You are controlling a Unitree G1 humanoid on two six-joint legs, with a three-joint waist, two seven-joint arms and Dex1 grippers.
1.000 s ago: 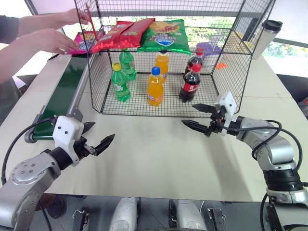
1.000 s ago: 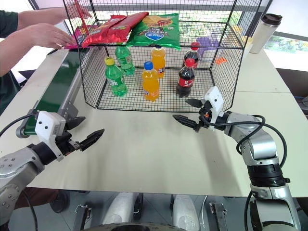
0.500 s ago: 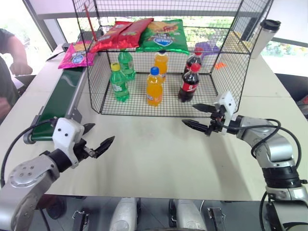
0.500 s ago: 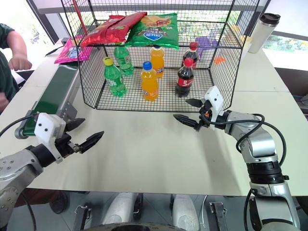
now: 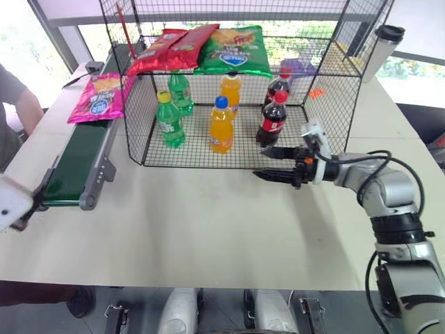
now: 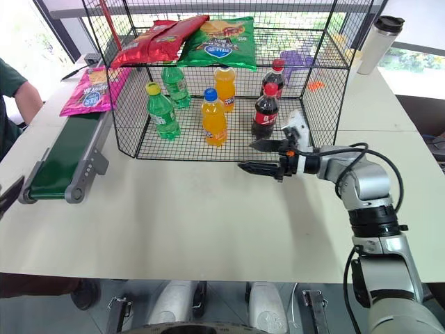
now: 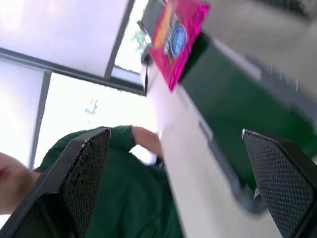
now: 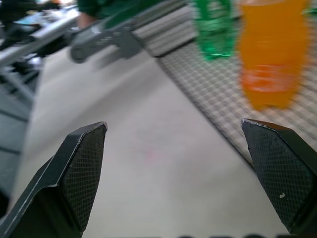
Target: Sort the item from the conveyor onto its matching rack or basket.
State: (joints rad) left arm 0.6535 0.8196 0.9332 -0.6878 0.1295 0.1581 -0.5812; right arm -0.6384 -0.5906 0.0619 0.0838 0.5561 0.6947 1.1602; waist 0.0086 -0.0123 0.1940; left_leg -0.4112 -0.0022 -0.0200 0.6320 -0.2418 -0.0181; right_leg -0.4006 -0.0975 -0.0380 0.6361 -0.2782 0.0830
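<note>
My left gripper (image 5: 10,207) is mostly chopped off by the frame edge, I just get a white corner of it. The person (image 5: 14,111) at the worktop's side is cut off too, just an arm and shoulder. The bottles behind the cage (image 5: 334,104) mesh have labels too small to read. Left wrist view is smeared, the conveyor (image 7: 233,94) looks streaky.

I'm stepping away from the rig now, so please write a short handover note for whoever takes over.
Left gripper: open, empty.
Right gripper: open, empty, hovering before the black wire-mesh cage.
The glossy magenta-pink crisp bag lies at the far end of the dark-green conveyor belt.
Done: nothing; the bag is not yet picked.
Left: grasp the bag and put it on the cage's upper shelf beside the red bags and green bag.
</note>
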